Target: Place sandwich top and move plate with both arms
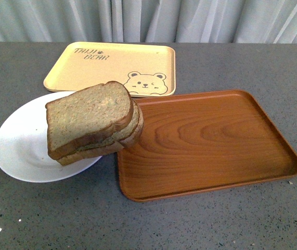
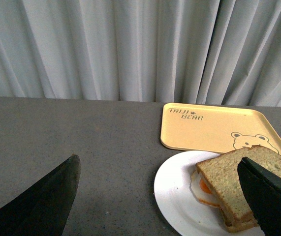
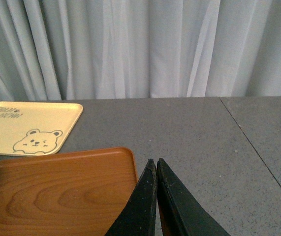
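Note:
The sandwich top [image 1: 88, 117], a thick brown slice, lies on the stack of bread on the right side of the white plate [image 1: 18, 151]. The stack's right end reaches over the plate's rim toward the brown tray. Neither arm shows in the front view. In the left wrist view my left gripper [image 2: 158, 161] is open and empty, held above the table. One finger [image 2: 270, 196] covers part of the sandwich top [image 2: 229, 179]. A fried egg [image 2: 205, 191] peeks out under the slice on the plate [image 2: 172, 189]. My right gripper [image 3: 154, 161] is shut on nothing, by the brown tray's corner.
A brown wood-grain tray [image 1: 205, 140] lies right of the plate, its left rim under the sandwich's end. A yellow bear-printed tray [image 1: 117, 65] sits behind both. Grey curtains close off the back of the grey table [image 1: 216, 224].

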Controlling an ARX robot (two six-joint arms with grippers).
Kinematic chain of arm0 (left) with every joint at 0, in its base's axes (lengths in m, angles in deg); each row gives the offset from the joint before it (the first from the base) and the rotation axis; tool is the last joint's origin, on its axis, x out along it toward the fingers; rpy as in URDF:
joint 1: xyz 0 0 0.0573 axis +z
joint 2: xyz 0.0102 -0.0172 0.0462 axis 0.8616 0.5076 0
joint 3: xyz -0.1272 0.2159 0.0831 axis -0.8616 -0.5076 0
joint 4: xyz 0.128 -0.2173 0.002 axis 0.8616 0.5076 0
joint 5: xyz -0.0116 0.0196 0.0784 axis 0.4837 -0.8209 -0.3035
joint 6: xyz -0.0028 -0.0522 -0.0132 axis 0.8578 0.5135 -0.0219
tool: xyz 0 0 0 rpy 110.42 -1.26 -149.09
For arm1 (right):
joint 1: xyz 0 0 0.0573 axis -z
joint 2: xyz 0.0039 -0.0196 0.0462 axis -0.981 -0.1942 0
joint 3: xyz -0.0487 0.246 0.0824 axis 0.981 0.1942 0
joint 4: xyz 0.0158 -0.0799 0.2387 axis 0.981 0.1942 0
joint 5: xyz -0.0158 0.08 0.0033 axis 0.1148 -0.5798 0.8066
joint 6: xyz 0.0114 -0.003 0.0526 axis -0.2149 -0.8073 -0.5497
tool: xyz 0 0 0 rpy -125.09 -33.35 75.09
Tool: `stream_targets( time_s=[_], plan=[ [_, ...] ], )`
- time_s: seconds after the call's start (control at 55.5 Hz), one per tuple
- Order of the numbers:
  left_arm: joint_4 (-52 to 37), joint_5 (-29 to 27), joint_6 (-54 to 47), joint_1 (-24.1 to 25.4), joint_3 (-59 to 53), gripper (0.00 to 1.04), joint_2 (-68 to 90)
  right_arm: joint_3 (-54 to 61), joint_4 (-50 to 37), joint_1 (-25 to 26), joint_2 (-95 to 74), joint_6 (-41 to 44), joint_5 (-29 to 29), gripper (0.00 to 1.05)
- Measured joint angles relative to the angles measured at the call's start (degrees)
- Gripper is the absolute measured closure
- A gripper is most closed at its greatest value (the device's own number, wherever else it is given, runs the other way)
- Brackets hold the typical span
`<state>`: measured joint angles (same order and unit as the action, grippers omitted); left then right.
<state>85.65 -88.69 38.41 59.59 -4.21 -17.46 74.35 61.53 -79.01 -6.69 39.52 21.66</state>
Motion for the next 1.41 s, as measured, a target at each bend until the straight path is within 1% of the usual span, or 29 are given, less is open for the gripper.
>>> stream_targets(
  time_s=[0.361,0.811,0.901,0.937,1.136,1.406],
  plan=[
    [0.0,0.0,0.0,0.0,0.0,0.09,0.0,0.0,8.2,0.0,8.3,0.0,0.0,1.03],
    [0.0,0.0,0.0,0.0,0.0,0.09,0.0,0.0,14.8,0.0,14.9,0.0,0.0,1.03],
    [0.0,0.0,0.0,0.0,0.0,0.09,0.0,0.0,23.4,0.0,21.6,0.0,0.0,1.03],
    [0.0,0.0,0.0,0.0,0.0,0.09,0.0,0.0,24.2,0.0,23.1,0.0,0.0,1.03],
    [0.0,0.0,0.0,0.0,0.0,0.09,0.0,0.0,24.8,0.0,24.5,0.0,0.0,1.03],
    [0.0,0.0,0.0,0.0,0.0,0.09,0.0,0.0,24.8,0.0,24.6,0.1,0.0,0.59]
  ],
)
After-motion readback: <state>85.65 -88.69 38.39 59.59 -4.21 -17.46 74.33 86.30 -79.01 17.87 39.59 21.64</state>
